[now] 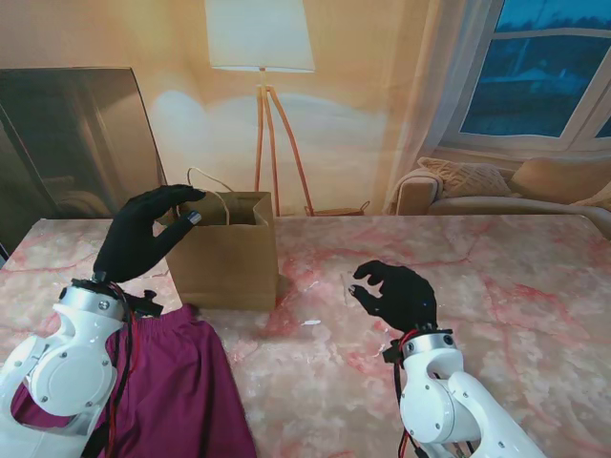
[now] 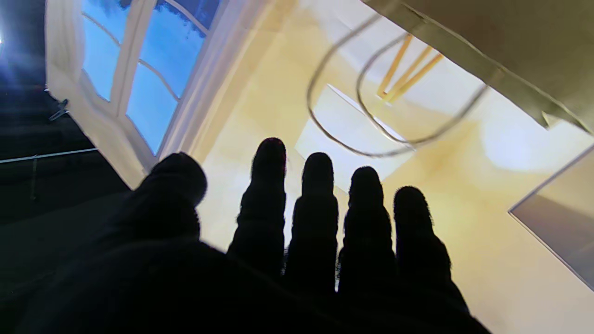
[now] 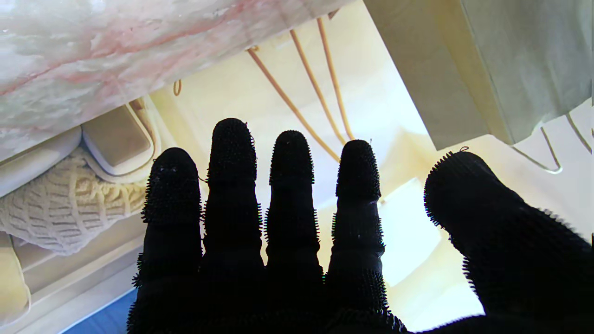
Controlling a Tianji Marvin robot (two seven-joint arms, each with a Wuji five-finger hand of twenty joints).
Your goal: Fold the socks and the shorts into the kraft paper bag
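On the pink marble table in front of me stands the paper bag, upright, mouth open, its thin cord handles arching over the rim. My left hand is raised beside the bag's left top edge, fingers spread and slightly curled, holding nothing; the fingertips sit right at the rim near a handle, though I cannot tell whether they touch it. My left wrist camera shows the same: four fingers and the thumb apart, with the handles and the bag's edge just past them and nothing in the palm.

My right hand hovers over bare tabletop to the right of the bag, near it but clearly apart, fingers loosely curled and separated, also empty. Its wrist camera shows the fingers fanned out with the side of the bag off by the thumb.

The shorts, a dark magenta pair, lie on the table nearer to me than the bag, partly under my left arm. They look loosely spread rather than neatly folded, and they are plainly not in the bag. I see no socks anywhere on the table; they may already be inside the bag, but its inside is hidden from me. By my reckoning, folding and bagging the shorts is what remains.
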